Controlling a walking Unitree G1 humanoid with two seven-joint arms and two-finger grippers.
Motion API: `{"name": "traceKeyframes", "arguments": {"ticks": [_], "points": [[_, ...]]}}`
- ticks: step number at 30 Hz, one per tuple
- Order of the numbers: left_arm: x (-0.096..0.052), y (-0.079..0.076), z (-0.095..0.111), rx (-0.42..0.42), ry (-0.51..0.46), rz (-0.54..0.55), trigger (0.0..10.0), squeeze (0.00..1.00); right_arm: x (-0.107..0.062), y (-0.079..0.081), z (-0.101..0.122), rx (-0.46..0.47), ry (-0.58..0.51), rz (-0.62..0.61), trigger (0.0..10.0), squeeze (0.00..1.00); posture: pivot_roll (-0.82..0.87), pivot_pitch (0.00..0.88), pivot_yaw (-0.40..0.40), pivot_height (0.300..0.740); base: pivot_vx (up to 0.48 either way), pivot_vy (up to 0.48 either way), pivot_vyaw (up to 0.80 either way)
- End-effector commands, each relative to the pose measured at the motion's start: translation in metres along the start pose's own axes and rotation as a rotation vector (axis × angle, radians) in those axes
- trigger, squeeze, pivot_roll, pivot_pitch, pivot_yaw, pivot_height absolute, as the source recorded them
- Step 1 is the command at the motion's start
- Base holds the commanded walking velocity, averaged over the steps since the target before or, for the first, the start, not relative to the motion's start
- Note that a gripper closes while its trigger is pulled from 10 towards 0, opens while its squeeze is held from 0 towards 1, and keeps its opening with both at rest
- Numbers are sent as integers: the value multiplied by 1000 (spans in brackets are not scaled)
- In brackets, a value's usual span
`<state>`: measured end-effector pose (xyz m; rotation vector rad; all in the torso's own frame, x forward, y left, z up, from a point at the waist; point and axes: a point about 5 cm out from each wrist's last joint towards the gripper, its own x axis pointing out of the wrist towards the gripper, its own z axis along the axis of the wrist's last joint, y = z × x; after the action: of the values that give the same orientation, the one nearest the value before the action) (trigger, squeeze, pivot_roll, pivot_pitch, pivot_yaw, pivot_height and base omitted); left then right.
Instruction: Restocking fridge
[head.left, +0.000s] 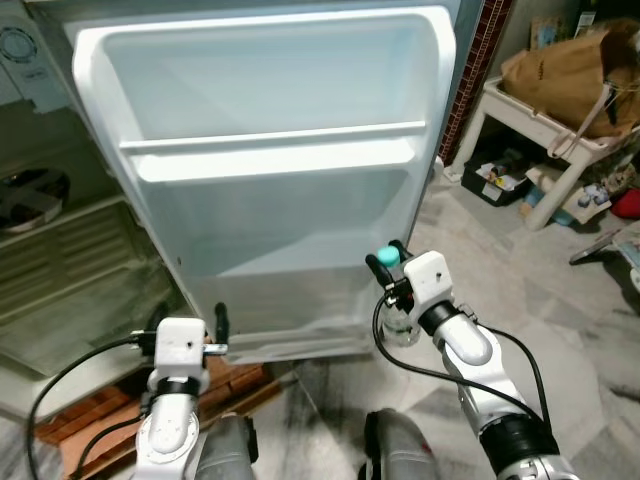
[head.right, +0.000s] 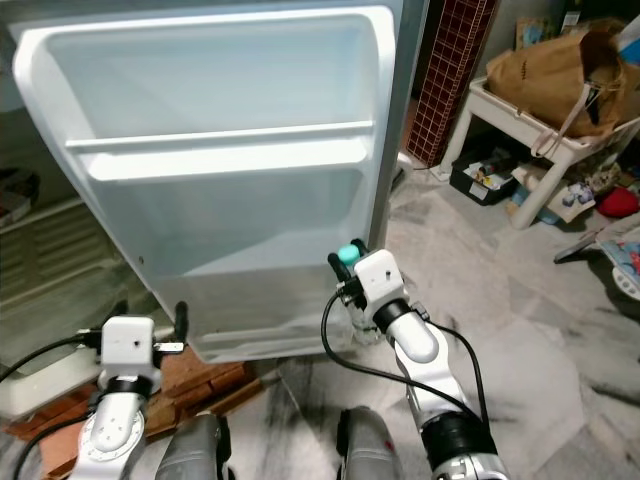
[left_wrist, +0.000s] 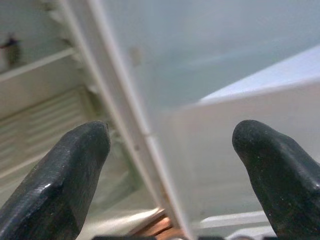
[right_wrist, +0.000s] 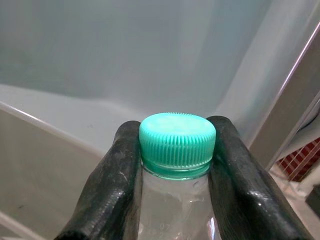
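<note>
Right claw (right_wrist: 175, 165) clamped on the neck of a clear bottle (right_wrist: 175, 210), black fingers (right_wrist: 112, 185) pressed to either side just under the ribbed teal cap (right_wrist: 177, 144). Bottle upright, long axis vertical, cap uppermost, body hanging below the grip. Directly ahead, just beyond the cap: the open fridge door (head.left: 270, 170), its lower bin (head.left: 290, 290) near and roughly level with the bottle, its upper rail shelf (head.left: 270, 140) higher up the door. Probably a forward reach and a lowering into that lower bin to follow, with the bin's front lip to be cleared first. Left claw (left_wrist: 172, 165) empty and spread wide, pointed at the door's hinge-side edge, low beside the fridge interior (head.left: 60, 270). Off to the right, well apart, a white surface (head.left: 540, 125) carrying a brown paper bag (head.left: 570, 75).
</note>
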<state>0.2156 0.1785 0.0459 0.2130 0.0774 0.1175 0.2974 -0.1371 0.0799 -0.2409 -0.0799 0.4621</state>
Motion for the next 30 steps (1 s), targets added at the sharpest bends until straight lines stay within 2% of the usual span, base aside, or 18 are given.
{"name": "traceKeyframes", "arguments": {"ticks": [1,8,16,21,30], "points": [[-1,2,-2,6,6,8,10000,0,3,1,9,-14,-50,13,10000,0,3,60,9,646,0,-405,525],[0,1,-2,4,5,7,10000,0,4,3,10,-12,-52,19,10000,0,3,59,11,646,0,-407,749],[-3,2,-2,-16,11,19,10000,0,3,3,7,20,-35,27,10000,0,3,61,11,646,0,-69,0],[-14,8,-9,-20,46,42,10000,0,4,13,4,50,-19,131,10000,0,7,65,11,646,0,0,0],[-19,10,-10,-17,49,49,10000,0,3,27,6,79,-32,239,10000,0,20,73,11,646,0,0,0]]}}
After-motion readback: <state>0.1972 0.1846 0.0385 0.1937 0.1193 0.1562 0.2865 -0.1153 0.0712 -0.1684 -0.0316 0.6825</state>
